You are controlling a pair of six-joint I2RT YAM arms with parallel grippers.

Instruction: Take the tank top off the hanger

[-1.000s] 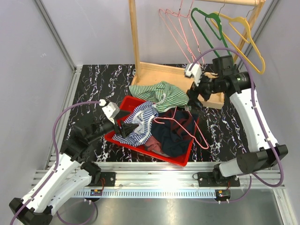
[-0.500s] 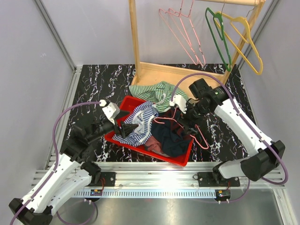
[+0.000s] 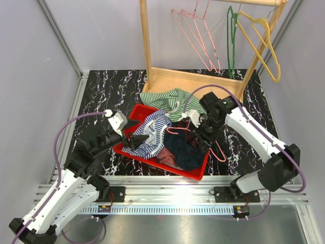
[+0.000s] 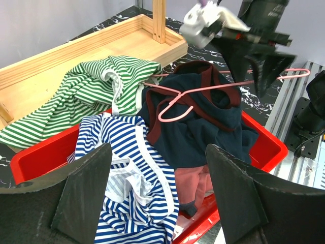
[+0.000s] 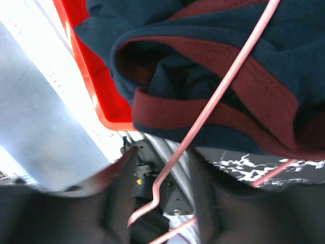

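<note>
Black marbled counter (image 3: 101, 91) carries a red bin (image 3: 152, 160). At its 9 o'clock edge the left pincer (image 3: 135, 139) hangs released over striped clothes (image 3: 152, 131). Toward 4 o'clock a pink hanger lies on the navy tank top (image 3: 187, 148). The right pincer (image 5: 160, 193) straddles its wire, unclenched.

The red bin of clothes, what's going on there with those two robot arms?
The right gripper is low over the red bin, its open jaws straddling the wire of a pink hanger. The hanger lies on a navy tank top with maroon trim, and the top does not look freed from it yet. The left gripper hovers open at the bin's other side, above a blue-striped garment, holding nothing.
</note>
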